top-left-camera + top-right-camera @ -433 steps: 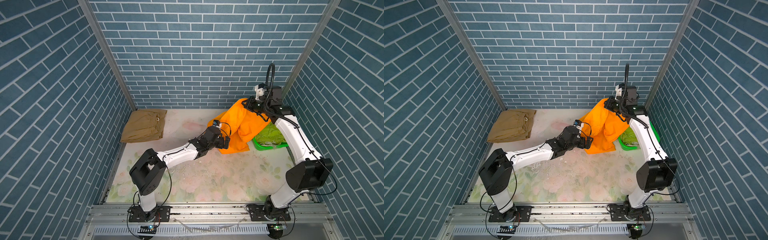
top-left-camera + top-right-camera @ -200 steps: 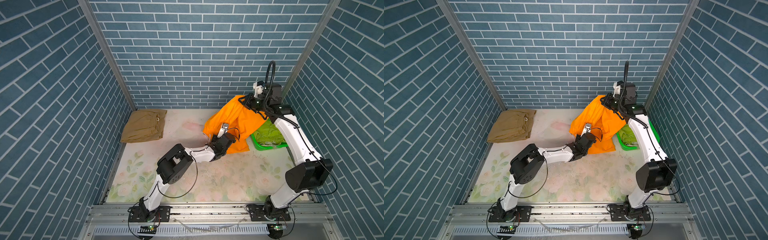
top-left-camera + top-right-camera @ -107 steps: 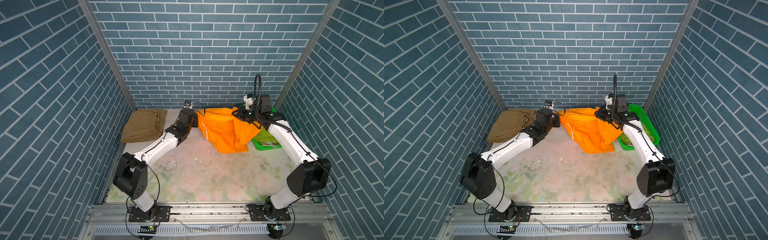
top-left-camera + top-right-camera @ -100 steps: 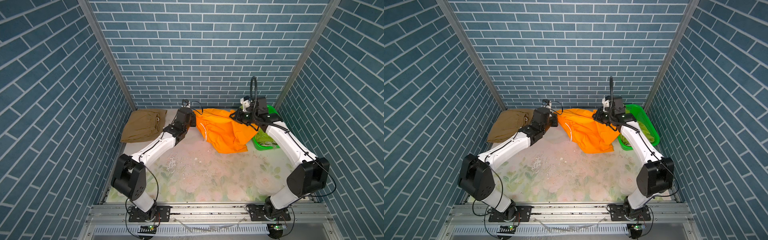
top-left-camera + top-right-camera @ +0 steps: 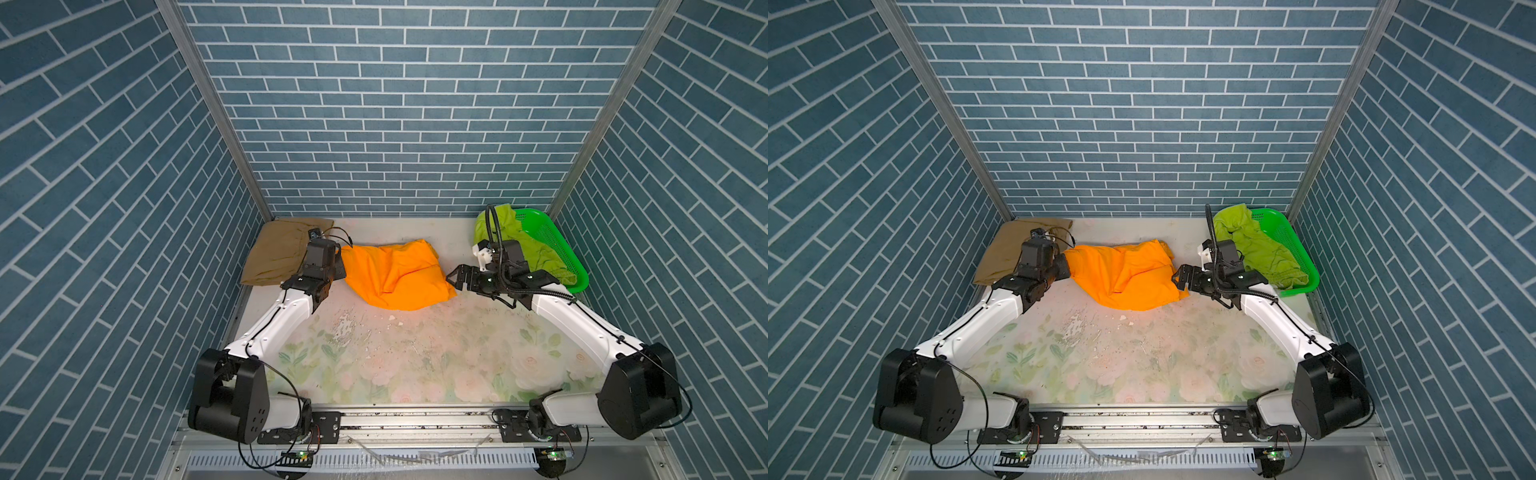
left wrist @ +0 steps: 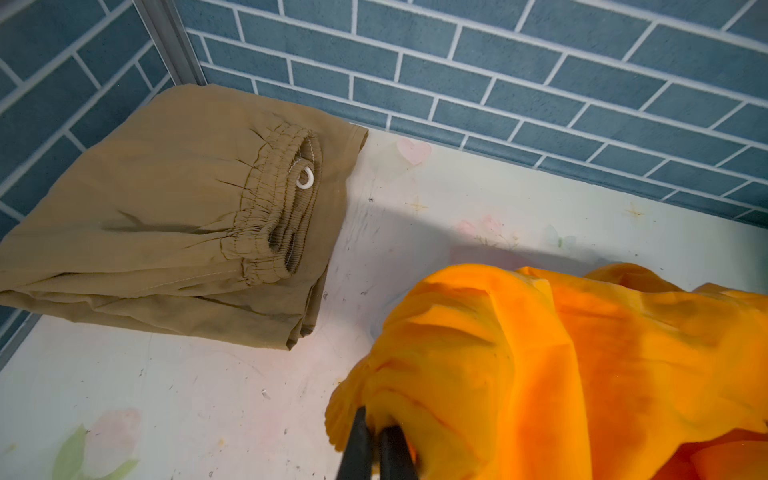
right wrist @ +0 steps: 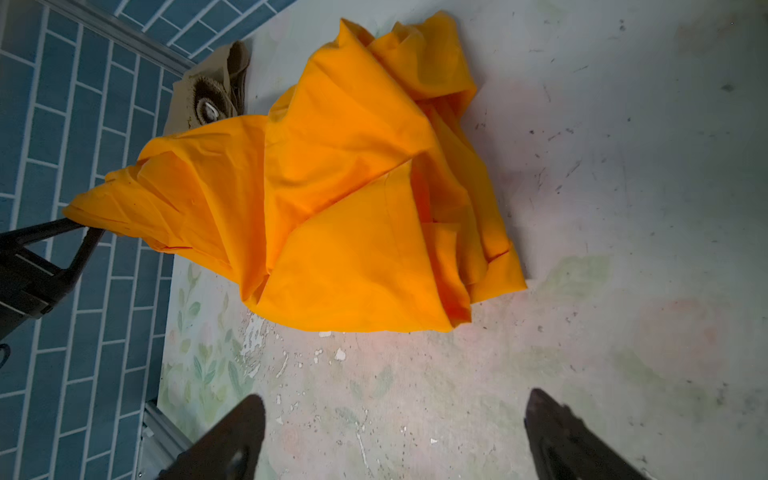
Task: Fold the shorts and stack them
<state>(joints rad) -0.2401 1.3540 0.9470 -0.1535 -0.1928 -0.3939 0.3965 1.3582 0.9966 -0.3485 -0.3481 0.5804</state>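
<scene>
Shows left gripper [image 6: 376, 430] pinching the left edge of the orange shorts [image 5: 395, 278]; right gripper [image 7: 395, 411] spread wide, empty, just right of them. Places them far centre, between folded tan shorts [image 5: 274, 257] at left and lime green shorts [image 5: 536, 245] in the basket [image 5: 582, 276] at right.

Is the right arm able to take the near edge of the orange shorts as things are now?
Probably yes. The right gripper is open and empty, close beside the orange shorts, with only bare table between them. The left gripper pinches the left end, out of its way.
</scene>
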